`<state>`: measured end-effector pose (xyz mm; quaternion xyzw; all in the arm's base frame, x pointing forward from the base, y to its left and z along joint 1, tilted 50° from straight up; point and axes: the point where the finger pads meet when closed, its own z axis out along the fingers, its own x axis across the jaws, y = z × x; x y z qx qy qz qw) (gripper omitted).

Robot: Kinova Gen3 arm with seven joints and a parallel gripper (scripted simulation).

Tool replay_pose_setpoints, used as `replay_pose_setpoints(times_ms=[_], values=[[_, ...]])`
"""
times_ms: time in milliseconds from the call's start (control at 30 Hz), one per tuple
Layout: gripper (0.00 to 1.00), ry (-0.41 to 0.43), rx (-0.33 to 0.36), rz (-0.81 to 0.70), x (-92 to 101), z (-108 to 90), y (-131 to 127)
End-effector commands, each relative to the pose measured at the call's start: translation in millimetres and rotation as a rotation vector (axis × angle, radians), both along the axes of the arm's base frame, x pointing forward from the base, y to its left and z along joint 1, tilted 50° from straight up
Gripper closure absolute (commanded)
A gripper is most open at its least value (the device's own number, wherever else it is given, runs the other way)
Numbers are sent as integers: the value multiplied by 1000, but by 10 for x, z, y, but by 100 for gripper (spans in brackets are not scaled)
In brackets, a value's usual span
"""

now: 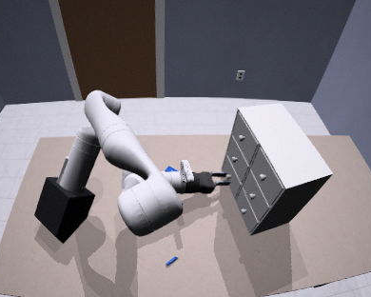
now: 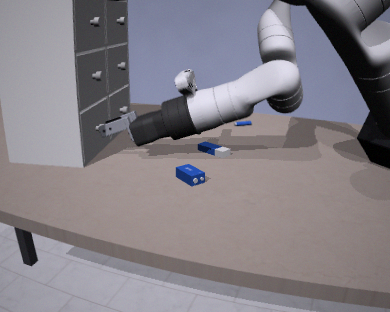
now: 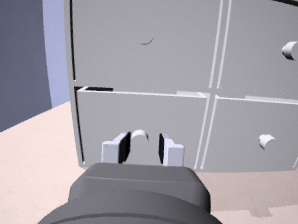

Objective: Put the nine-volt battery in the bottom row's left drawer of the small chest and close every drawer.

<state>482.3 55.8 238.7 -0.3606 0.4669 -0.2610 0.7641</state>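
Observation:
The nine-volt battery [image 2: 189, 175] [image 1: 170, 168] is a blue block with two round terminals, lying on the table; the arm partly hides it in the top view. The small grey-white chest [image 1: 299, 152] [image 2: 42, 85] [image 3: 214, 92] stands upright. Its bottom-left drawer [image 3: 100, 122] looks nearly flush, with a dark gap above its top left edge. My gripper [image 3: 144, 142] [image 1: 228, 179] [image 2: 101, 130] is open at that drawer's front. The drawer's round knob [image 3: 140, 135] appears between the fingertips in the wrist view; I cannot tell whether either finger touches it.
A blue block with a white end [image 2: 214, 149] lies beyond the battery in the exterior view, below the arm. A small blue stick [image 1: 172, 260] [image 2: 243, 123] lies farther off. The bottom-right drawer's knob [image 3: 267, 141] is right of my fingers.

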Motion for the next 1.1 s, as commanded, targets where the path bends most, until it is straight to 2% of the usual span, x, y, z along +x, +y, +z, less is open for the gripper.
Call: replay_pose_setpoints(times_ms=[0, 1033, 1067], values=[[33, -3, -2, 10, 42, 35, 36], [33, -6, 0, 13, 61, 72, 45], [63, -6, 0, 13, 61, 72, 45]])
